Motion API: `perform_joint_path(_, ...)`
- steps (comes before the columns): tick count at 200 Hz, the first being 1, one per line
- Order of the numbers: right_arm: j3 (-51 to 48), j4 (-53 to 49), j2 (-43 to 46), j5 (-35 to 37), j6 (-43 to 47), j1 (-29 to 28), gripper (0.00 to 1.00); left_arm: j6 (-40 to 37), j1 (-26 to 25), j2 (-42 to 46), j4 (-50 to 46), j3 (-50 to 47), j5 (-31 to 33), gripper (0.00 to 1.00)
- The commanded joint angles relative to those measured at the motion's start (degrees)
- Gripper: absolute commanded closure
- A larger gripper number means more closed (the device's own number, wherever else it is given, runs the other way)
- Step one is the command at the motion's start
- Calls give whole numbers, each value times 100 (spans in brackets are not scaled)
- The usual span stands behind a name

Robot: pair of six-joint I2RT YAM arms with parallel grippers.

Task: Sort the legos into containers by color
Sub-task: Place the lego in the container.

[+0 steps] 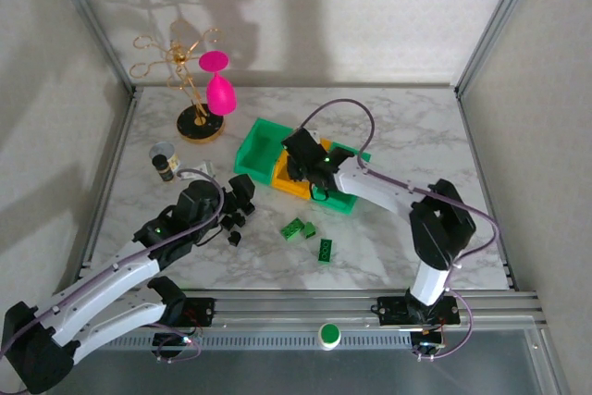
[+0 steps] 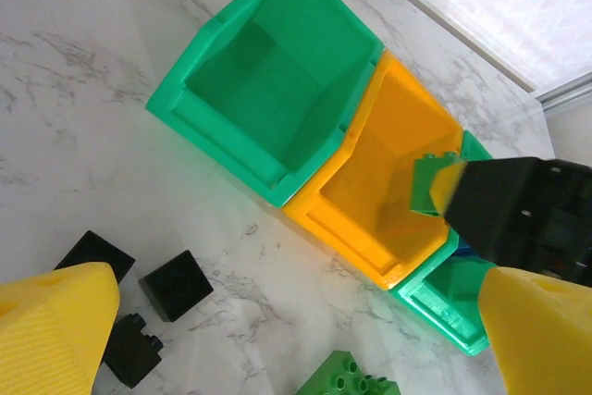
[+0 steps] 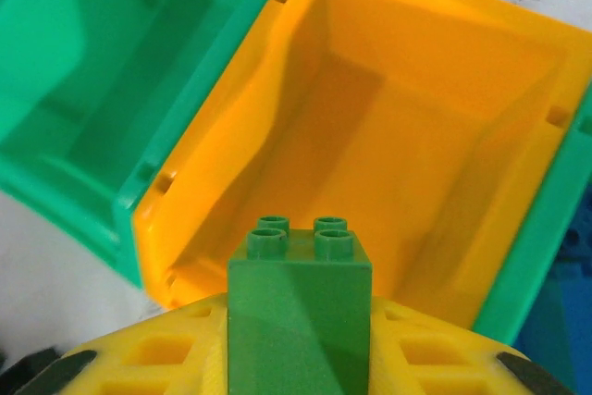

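My right gripper (image 3: 299, 321) is shut on a green lego (image 3: 299, 298), studs pointing forward, and holds it over the yellow-orange container (image 3: 416, 117). A green container (image 3: 83, 71) adjoins it on the left. From above, the right gripper (image 1: 305, 160) hovers over the middle bin (image 1: 289, 180) of the row. My left gripper (image 1: 242, 193) stands open above black legos (image 1: 235, 220), with nothing between its yellow fingers (image 2: 55, 321). Black bricks (image 2: 176, 284) and a green brick (image 2: 347, 378) lie on the marble below it. More green legos (image 1: 294, 228) lie in mid-table. Something blue (image 2: 462, 249) shows inside the right green bin (image 2: 444, 307).
A gold stand with a pink glass (image 1: 208, 90) occupies the back left. A small dark-capped bottle (image 1: 165, 162) stands left of the bins. Metal frame posts and walls enclose the table. A green round knob (image 1: 328, 332) sits on the front rail.
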State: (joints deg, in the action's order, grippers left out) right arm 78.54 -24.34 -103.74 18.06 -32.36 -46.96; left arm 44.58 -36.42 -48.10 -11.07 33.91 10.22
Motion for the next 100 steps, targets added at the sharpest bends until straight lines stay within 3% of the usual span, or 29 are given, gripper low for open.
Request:
perform_joint_path(1,301,167,-352,83,220,142,66,-153,112,-100,279,128,-149,0)
perform_joint_path(100,815,333,-1362,-212,485,520,61,-204,311,-385,517,28,-343,0)
